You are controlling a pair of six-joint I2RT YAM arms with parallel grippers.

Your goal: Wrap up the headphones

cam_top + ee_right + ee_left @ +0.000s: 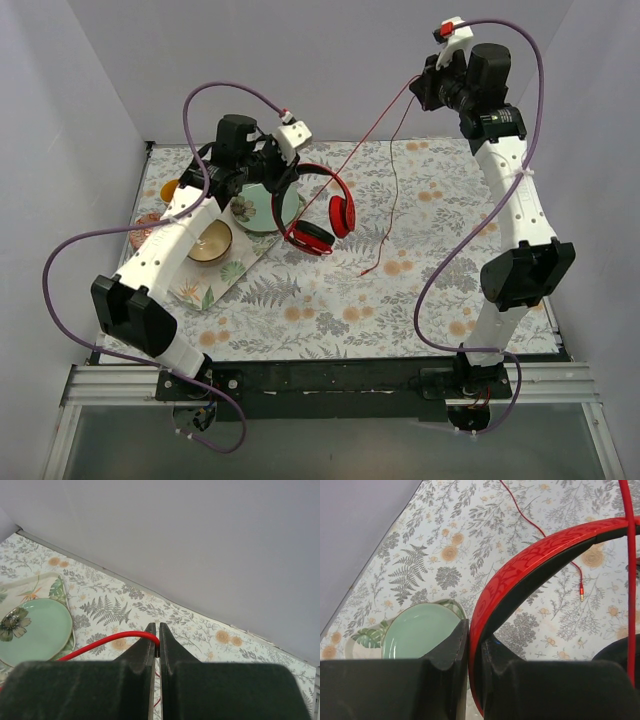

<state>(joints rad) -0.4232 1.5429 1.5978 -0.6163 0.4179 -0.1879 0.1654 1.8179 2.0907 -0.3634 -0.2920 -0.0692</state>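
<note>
The red headphones (325,215) hang above the floral table at centre left, black ear cushions facing inward. My left gripper (282,172) is shut on the red headband (520,570), which runs up and right between its fingers. The thin red cable (370,130) runs taut from the headphones up to my right gripper (422,88), raised high at the back right. The right gripper (156,642) is shut on the cable (107,639). From there the cable drops to the table, its plug end (581,591) lying loose on the cloth.
A leaf-patterned tray (215,285) at left holds a green plate (262,208) and a brown bowl (210,242); an orange cup (170,189) and a pink dish (146,222) lie beside it. White walls close in the left, back and right.
</note>
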